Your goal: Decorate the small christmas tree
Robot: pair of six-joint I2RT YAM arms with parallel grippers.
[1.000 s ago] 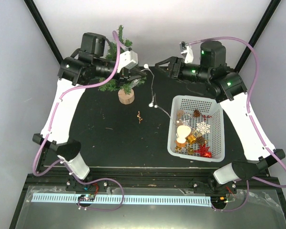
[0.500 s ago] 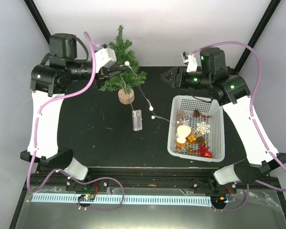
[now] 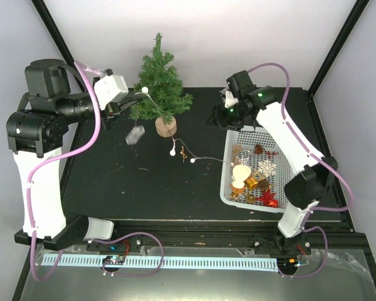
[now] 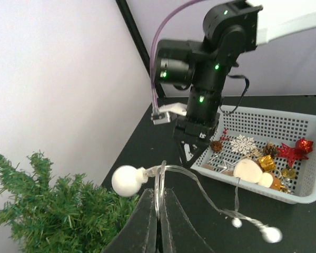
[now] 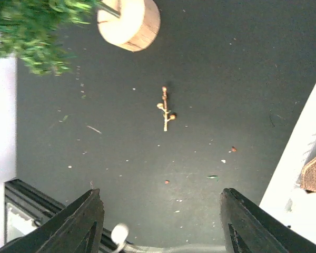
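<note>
Left fingers (image 4: 142, 224) pinch the light string (image 4: 127, 180) by the small christmas tree (image 3: 160, 83); my right fingers (image 5: 87, 224) hang spread above the table (image 5: 226, 79).

Left arm (image 3: 36, 163) is standing tall, forearm pointing right. Left gripper (image 4: 158, 196) is pinching a light string (image 4: 127, 180), jaws closed. Right arm (image 3: 289, 137) is reaching far and left, right gripper (image 5: 160, 211) facing down, jaws apart, holding nothing.

You have nothing to read here. No lettering, number, label or sign shows legibly in any view, neither on the basket (image 3: 259, 130) nor on the tree (image 3: 160, 84).
</note>
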